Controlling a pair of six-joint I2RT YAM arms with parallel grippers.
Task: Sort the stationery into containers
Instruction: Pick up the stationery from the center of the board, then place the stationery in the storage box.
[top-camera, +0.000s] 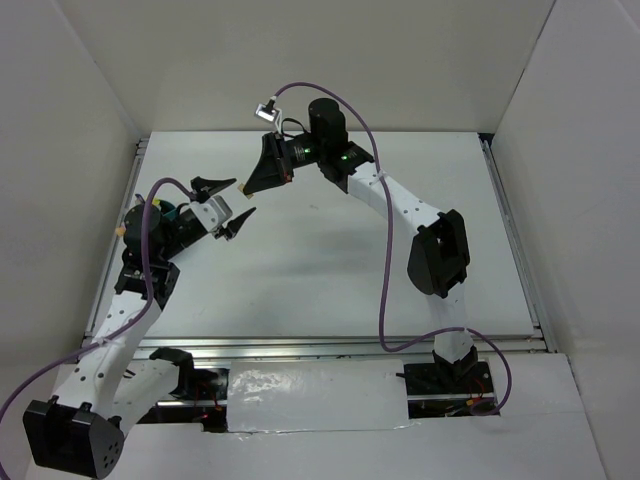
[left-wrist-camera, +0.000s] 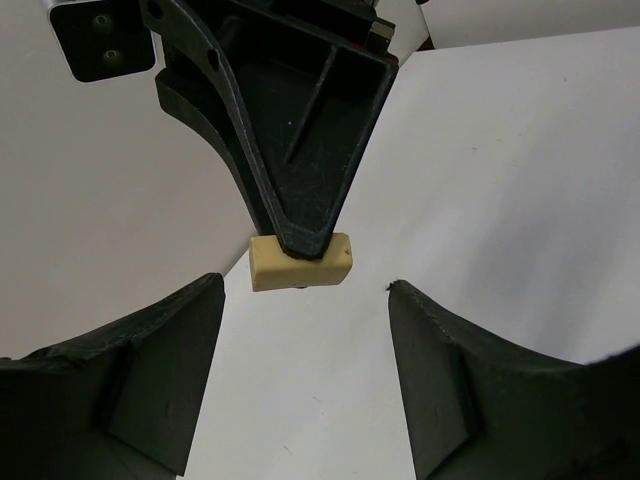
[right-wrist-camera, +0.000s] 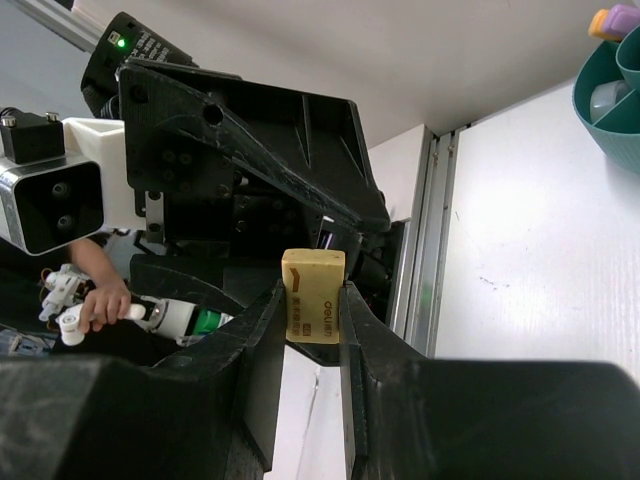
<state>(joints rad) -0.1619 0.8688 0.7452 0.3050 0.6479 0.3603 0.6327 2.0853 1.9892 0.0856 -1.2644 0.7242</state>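
Observation:
My right gripper (top-camera: 246, 186) is shut on the small tan eraser block (right-wrist-camera: 313, 295) and holds it in the air above the table's far left. In the left wrist view the eraser (left-wrist-camera: 300, 262) is pinched at the tips of the right gripper's black fingers (left-wrist-camera: 300, 150). My left gripper (top-camera: 226, 204) is open and empty, its jaws wide apart, facing the eraser at close range without touching it. The teal cup (top-camera: 166, 212) stands at the left edge, mostly hidden under my left arm; in the right wrist view it (right-wrist-camera: 610, 120) shows at the top right. Pens and tape are out of view.
A purple-and-orange marker tip (right-wrist-camera: 612, 20) and a grey item (right-wrist-camera: 604, 97) sit inside the cup. White walls enclose the table (top-camera: 330, 270) on three sides. A metal rail (right-wrist-camera: 425, 250) runs along its left edge.

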